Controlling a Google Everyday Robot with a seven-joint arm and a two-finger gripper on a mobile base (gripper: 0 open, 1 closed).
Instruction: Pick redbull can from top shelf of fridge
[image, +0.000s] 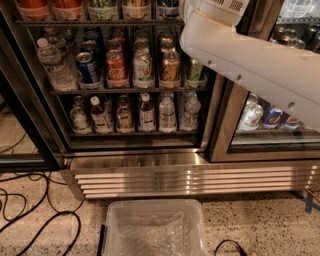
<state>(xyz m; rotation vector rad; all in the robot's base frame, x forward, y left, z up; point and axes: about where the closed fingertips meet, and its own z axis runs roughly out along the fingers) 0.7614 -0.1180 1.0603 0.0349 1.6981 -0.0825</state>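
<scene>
**Arm up at the top shelf, can not yet seen out**

At the far left, black cables loop over the speckled floor. The fridge fills the far wall. Its top shelf runs along the upper edge, and only the bottoms of the trays on it show: 2 red at the left, then green, then a pale one. Right of those, just beside the arm, sits a slim blue can, cut off by the frame. By its colour and place it is probably the one wanted, though I cannot be sure.

1 shelf down stand a water bottle, a wide blue soda can and a red cola can, none of them the target. Near the camera a clear plastic bin lies on the floor.

The white arm comes in from the right and rises past the top edge at the shelf's right end. The hand is above the frame, out of sight, so I cannot tell whether it is apart, together or clamped on anything.

Judging by this, the reach to the shelf looks made. The grip, the lift and the pull clear of the fridge are left, or at least unproven.
</scene>
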